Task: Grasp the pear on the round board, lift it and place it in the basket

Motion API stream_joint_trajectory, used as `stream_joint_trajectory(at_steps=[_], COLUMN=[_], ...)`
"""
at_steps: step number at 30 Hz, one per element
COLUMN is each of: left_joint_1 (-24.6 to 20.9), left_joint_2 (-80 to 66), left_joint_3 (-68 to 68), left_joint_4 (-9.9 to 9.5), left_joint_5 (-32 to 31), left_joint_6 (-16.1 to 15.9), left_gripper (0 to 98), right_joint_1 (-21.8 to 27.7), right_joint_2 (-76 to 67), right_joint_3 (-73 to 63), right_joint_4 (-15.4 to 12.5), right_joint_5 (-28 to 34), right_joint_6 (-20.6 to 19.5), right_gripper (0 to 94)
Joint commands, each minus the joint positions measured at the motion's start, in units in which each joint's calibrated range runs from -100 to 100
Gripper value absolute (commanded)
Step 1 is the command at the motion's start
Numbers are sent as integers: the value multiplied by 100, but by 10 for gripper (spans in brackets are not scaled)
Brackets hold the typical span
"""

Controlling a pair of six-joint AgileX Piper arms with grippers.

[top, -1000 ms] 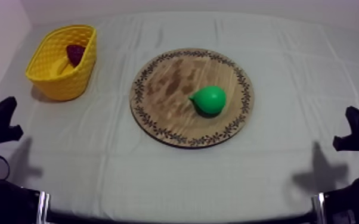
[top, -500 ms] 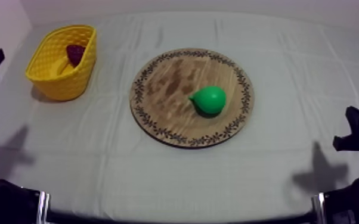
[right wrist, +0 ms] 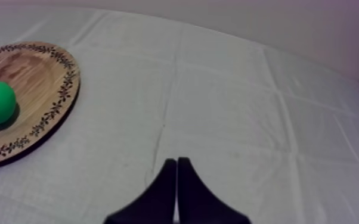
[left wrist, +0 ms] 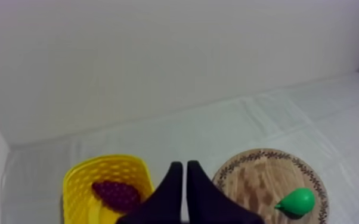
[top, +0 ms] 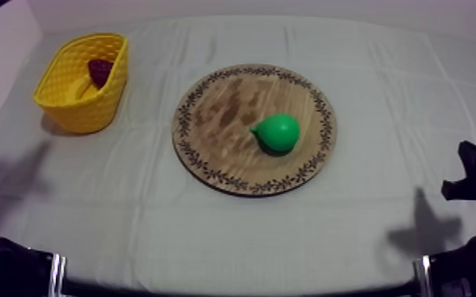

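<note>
Pear [top: 277, 132] lies near the right rim of the wooden board [top: 217, 110], bare wood around; left pincer [left wrist: 185, 173], right pincer [right wrist: 176, 170] closed.

The surface [top: 233, 229] lies under a grey-white cloth [top: 383, 103], its fold creases running across in a loose grid; two things rest directly on it: a round wooden board [top: 217, 134] with a patterned rim, lying flat about the middle, and a yellow basket [top: 103, 99], standing upright towards the far left corner (well apart from the board, bare cloth between them); soft shadows [top: 415, 229] fall on the cloth at the near left and near right.
</note>
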Motion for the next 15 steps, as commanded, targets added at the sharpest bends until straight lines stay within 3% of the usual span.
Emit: stream_joint_trajectory(at_steps=[1,15], left_joint_1=[90,911], left_joint_2=[435,1842], left_joint_3=[-567,-1455], left_joint_4=[13,-36], left_joint_5=[27,103], left_joint_6=[-28,-402], left_gripper=[0,0], right_joint_1=[1,1], right_joint_2=[1,1], right_joint_3=[5,5], right_joint_4=[0,0], right_joint_5=[1,1], right_joint_6=[0,0], right_gripper=[5,5])
